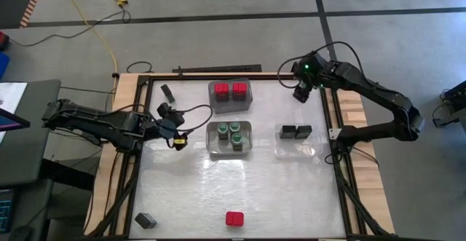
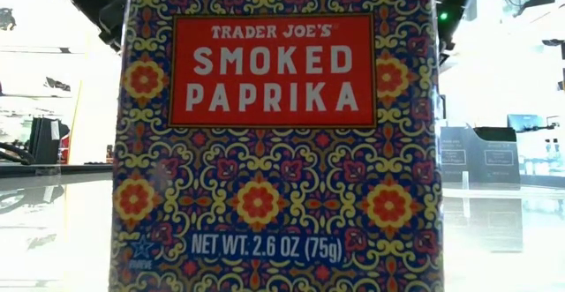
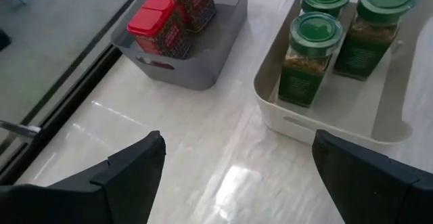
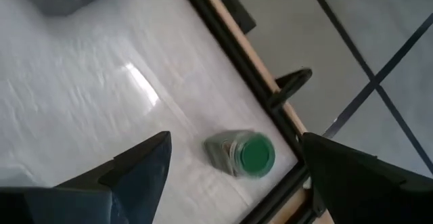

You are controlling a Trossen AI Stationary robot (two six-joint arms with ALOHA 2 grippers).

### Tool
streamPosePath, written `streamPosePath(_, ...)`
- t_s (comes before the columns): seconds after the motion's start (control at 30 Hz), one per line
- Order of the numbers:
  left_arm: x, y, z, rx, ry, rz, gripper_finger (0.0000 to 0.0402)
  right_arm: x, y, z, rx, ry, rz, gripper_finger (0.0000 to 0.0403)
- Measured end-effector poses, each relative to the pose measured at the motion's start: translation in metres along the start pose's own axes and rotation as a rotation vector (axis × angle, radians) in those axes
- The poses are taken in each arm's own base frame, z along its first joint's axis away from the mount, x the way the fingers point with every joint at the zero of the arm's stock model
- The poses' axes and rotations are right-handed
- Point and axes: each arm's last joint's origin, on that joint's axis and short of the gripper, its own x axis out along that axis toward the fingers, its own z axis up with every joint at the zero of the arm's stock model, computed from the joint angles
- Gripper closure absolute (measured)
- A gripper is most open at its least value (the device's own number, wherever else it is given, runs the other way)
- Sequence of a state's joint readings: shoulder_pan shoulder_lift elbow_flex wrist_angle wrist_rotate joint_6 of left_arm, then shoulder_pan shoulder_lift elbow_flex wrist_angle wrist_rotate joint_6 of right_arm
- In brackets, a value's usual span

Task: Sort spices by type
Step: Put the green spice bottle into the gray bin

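Observation:
Three bins hold sorted spices: red-topped tins (image 1: 229, 90) in the far bin (image 1: 248, 103), green-lidded jars (image 1: 233, 135) in the middle bin (image 1: 212, 143), and dark tins (image 1: 296, 132) in the right bin (image 1: 313, 150). One green-lidded jar (image 4: 240, 153) stands on the table by the far right frame, below my open right gripper (image 4: 237, 176), which touches nothing. My left gripper (image 1: 177, 128) hovers open left of the middle bin. Loose on the table are a red-topped tin (image 1: 234, 218), a dark tin (image 1: 145, 220) and another dark tin (image 1: 169, 92).
The black frame (image 4: 237, 61) and wooden rim run close beside the green-lidded jar. The paprika tin (image 2: 274, 151) at the near edge fills the low view. In the left wrist view the red tins' bin (image 3: 196, 68) and the jar bin (image 3: 298, 122) lie ahead, with bare table between them.

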State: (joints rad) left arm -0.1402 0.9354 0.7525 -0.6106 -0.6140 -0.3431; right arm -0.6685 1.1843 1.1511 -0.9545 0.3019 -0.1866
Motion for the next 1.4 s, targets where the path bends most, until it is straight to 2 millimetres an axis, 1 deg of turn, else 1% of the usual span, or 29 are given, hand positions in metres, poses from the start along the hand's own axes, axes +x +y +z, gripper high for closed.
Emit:
streamPosePath(0.23, 0.0, 0.0, 0.0, -0.043, 0.0, -0.001, 0.0042, 0.0, -0.002, 0.009, 0.029, -0.094, -0.019, 0.0035)
streamPosePath(0.4, 0.0, 0.0, 0.0, -0.044, 0.001, -0.001, 0.0042, 0.0, -0.004, 0.012, 0.038, -0.122, -0.026, 0.0035)
streamPosePath(0.47, 0.0, 0.0, 0.0, -0.045, 0.001, -0.001, 0.0042, 0.003, -0.006, 0.013, 0.046, -0.115, -0.032, 0.0035)
streamPosePath(0.57, 0.0, 0.0, 0.0, -0.047, 0.001, -0.001, 0.0042, 0.016, -0.011, 0.012, 0.043, -0.059, -0.036, 0.0035)
streamPosePath(0.7, 0.0, 0.0, 0.0, -0.061, 0.001, -0.002, 0.0042, 0.036, -0.022, 0.014, 0.042, 0.097, -0.026, 0.0035)
streamPosePath(0.8, 0.0, 0.0, 0.0, -0.061, 0.001, -0.001, 0.0042, 0.051, -0.03, 0.019, -0.023, 0.212, -0.007, 0.0035)
streamPosePath(0.93, 0.0, 0.0, 0.0, -0.061, 0.002, -0.001, 0.0042, 0.066, -0.04, 0.03, -0.109, 0.307, 0.023, 0.0035)
streamPosePath(1.03, 0.0, 0.0, 0.0, -0.061, 0.002, -0.001, 0.0042, 0.076, -0.044, 0.035, -0.154, 0.358, 0.08, 0.0035)
streamPosePath(1.2, 0.0, 0.0, 0.0, -0.061, 0.002, -0.001, 0.0042, 0.095, -0.046, 0.032, -0.177, 0.424, 0.194, 0.0035)
streamPosePath(1.4, 0.0, 0.0, 0.0, -0.061, 0.002, -0.001, 0.0042, 0.113, -0.057, 0.023, -0.146, 0.494, 0.23, 0.0035)
